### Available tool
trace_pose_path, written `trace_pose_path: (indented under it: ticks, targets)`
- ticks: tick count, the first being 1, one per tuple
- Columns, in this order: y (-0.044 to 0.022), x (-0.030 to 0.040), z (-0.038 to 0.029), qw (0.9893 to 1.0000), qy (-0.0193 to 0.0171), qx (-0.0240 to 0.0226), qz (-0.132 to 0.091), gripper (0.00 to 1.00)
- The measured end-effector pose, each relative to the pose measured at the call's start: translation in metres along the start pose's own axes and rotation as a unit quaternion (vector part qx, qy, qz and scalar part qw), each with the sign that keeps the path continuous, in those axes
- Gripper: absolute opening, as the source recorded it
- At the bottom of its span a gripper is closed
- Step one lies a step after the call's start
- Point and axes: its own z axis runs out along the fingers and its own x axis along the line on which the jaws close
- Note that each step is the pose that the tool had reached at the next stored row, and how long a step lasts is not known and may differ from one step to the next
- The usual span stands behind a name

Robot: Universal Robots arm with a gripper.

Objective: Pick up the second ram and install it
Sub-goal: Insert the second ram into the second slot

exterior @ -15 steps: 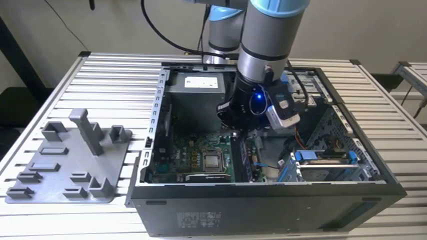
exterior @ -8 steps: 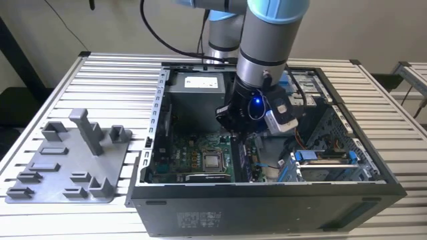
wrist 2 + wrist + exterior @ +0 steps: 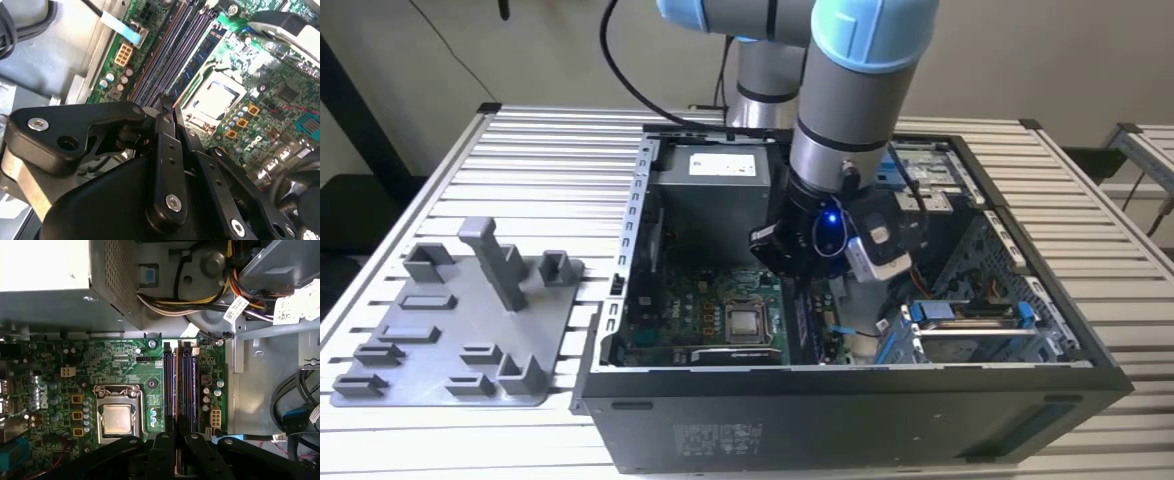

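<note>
We're inside the open computer case (image 3: 854,400), and the gripper (image 3: 176,437) is clenched on the second ram (image 3: 176,390). In the first wrist view we catch it edge-on, a long thin brownish strip running out from between the black fingers (image 3: 161,450). No label sticker visible from here. It sits right along the dark memory slots (image 3: 187,385), just beside the processor socket (image 3: 117,417) on the green motherboard (image 3: 100,365). Whether it's seated, we can't tell. Out on the exterior view's left, the grey fixture tray (image 3: 440,350) rests on the slatted table (image 3: 560,170).
</note>
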Motion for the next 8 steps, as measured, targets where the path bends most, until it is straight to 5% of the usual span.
trace_pose_path:
  ticks: [8]
  targets:
    - [-0.0054,-0.0002,0.0122,1.0000,-0.0013,-0.0001,0.000,0.14]
